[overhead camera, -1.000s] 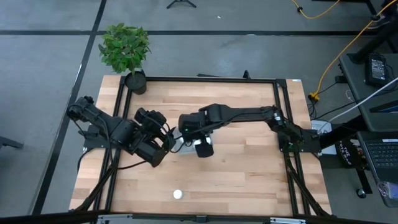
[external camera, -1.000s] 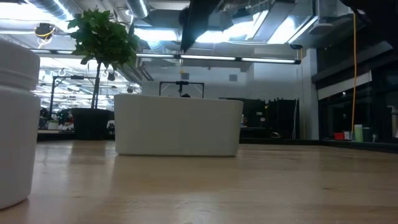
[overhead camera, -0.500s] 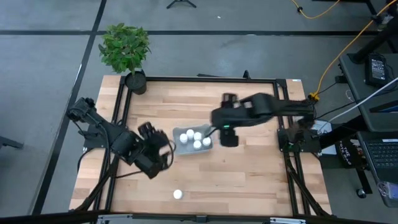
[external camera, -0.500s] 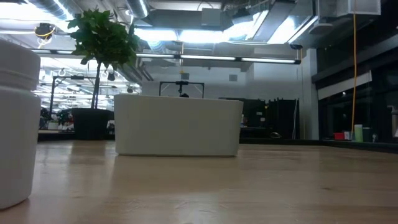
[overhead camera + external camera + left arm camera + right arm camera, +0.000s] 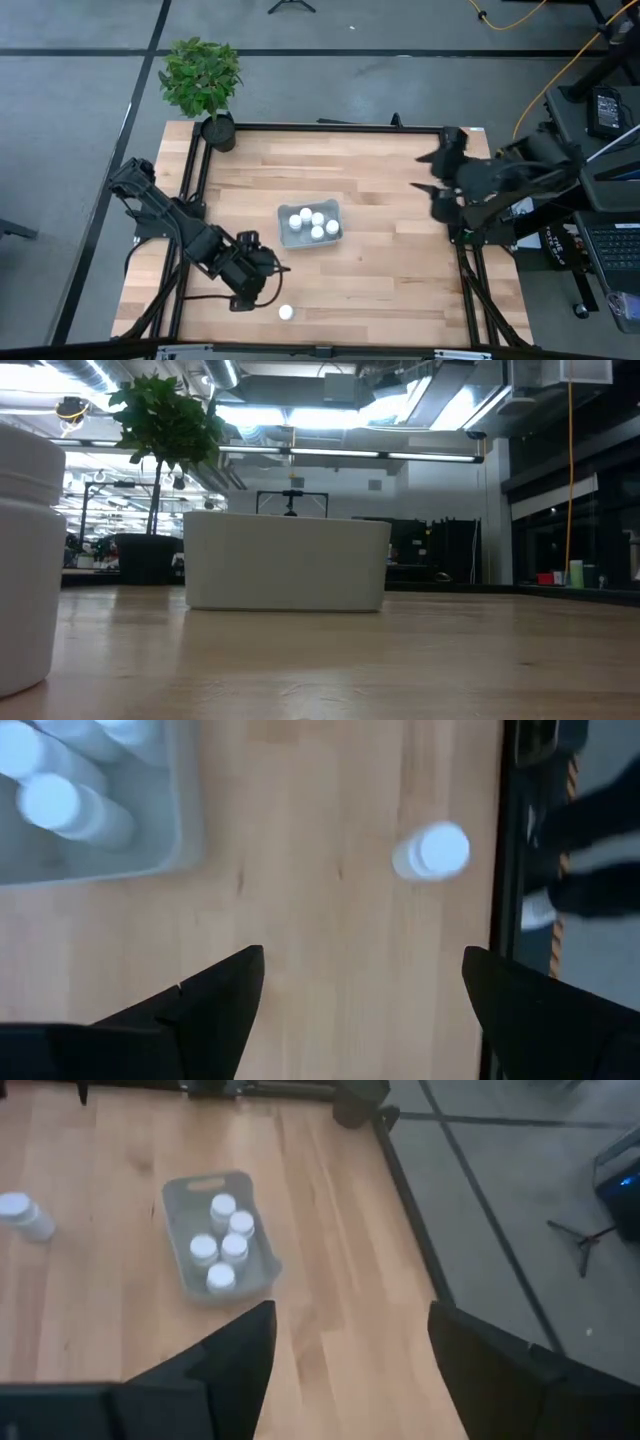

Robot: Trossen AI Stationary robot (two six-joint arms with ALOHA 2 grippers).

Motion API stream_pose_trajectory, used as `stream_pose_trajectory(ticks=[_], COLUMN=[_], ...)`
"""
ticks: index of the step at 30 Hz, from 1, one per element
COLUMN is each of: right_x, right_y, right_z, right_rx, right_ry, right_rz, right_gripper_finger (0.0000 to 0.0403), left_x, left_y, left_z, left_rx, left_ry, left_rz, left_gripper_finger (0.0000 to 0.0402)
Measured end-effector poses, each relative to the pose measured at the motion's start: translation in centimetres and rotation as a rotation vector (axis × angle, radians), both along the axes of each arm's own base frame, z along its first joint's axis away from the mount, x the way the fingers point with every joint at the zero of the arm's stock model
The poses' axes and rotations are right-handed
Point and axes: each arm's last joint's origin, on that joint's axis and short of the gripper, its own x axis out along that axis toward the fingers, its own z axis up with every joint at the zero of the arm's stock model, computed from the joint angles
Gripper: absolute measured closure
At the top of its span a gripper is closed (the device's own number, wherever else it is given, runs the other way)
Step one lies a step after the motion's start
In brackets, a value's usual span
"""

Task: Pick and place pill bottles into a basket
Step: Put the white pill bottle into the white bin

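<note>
Spreading beneath me was the wooden table, with the basket near its middle. Beyond the basket, at the far left corner, stood the plant. My right gripper hung well to the basket's right, fingers apart and empty. My left gripper hovered nearer than the basket, fingers apart, just beside the lone pill bottle. Five bottles sat in the basket.

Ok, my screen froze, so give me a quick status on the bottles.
Left tool open, high up beside the last loose bottle. Right tool open, empty, at the table's right edge. Basket holds the other bottles. Nothing in the way.
</note>
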Motion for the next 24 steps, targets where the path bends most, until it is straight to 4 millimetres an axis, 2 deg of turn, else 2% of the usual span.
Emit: stream_pose_trajectory(ticks=[3,7,12,19,24], right_x=[-2.2,-3.7,-4.6,-5.4,-5.4], right_y=[-0.2,-0.2,0.0,-0.4,-0.5], right_z=[-1.6,-3.9,-6.2,-8.9,-9.8], right_rx=[0.042,0.068,0.067,0.081,0.089], right_ry=[0.002,-0.038,-0.104,-0.121,-0.145], right_rz=[-0.011,0.015,0.099,0.096,0.101], right_gripper_finger=[0.0141,0.0141,0.0141,0.0141,0.0141], left_x=[0.2,1.5,3.5,5.4,6.2], left_y=[0.0,-0.6,-2.4,-5.3,-6.1], left_z=[-1.0,-3.2,-5.9,-6.7,-8.2], left_rx=[0.023,0.046,0.003,-0.064,-0.12], left_ry=[0.065,0.153,0.239,0.224,0.249], left_rz=[-0.043,-0.079,-0.142,-0.198,-0.216], left_gripper_finger=[0.0069,0.0069,0.0069,0.0068,0.0041])
